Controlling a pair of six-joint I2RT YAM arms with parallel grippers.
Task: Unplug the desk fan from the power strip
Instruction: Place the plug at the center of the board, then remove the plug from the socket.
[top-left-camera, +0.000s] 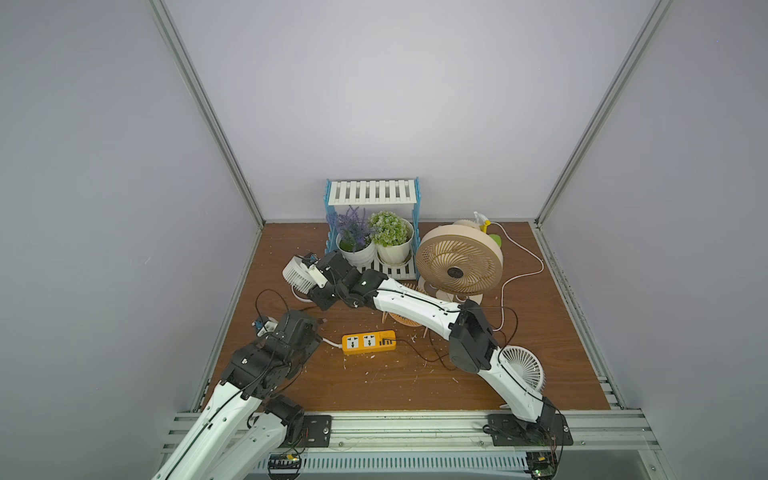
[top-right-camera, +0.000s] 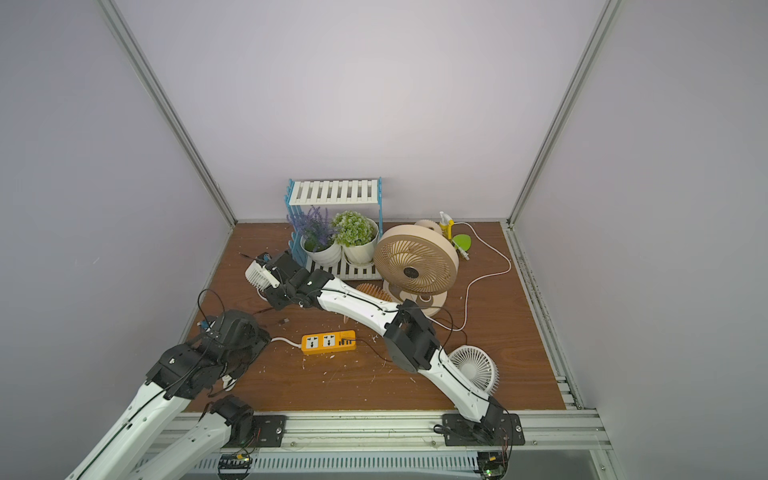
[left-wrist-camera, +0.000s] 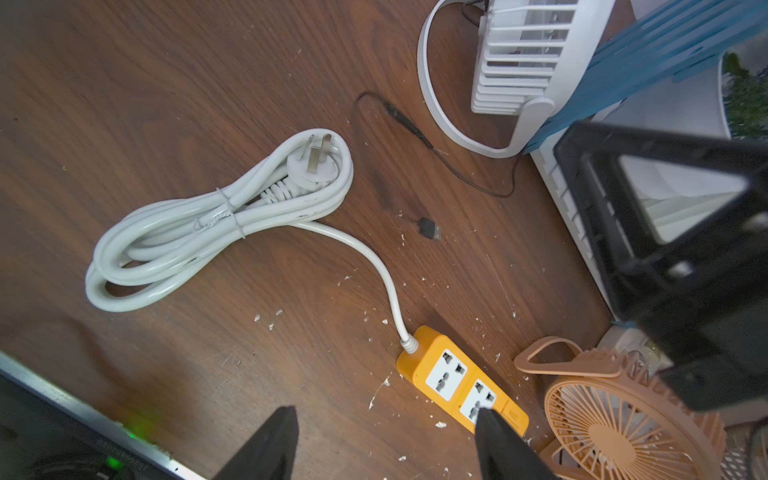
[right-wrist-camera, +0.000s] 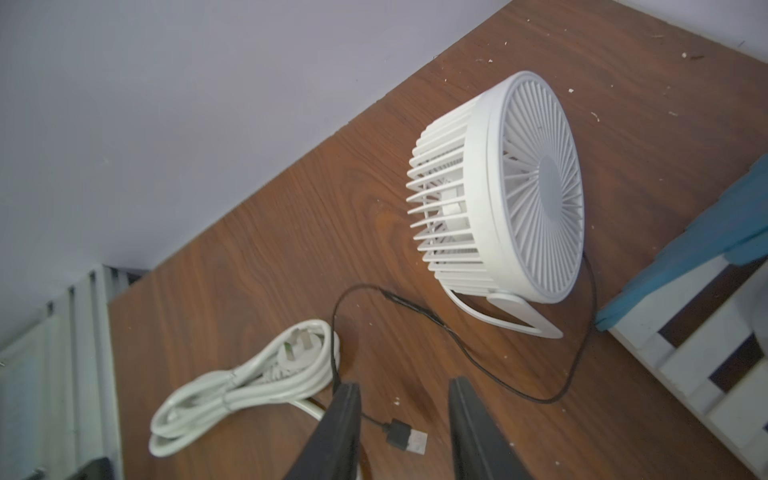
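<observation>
at the back of the wooden table, mid-frame in both top views, a blue-and-white slatted rack holds two white pots, one with a purple lavender plant, one with a green plant. just right of the rack stands a big beige fan, with a spray bottle behind it.

Soft even light; right claw blurred close up.

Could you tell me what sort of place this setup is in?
Probably a lab robot test cell dressed as a desk: plain walls in an aluminium frame, a wood-grain tabletop, and staged props such as the power strip, potted plants and beige fan.
</observation>
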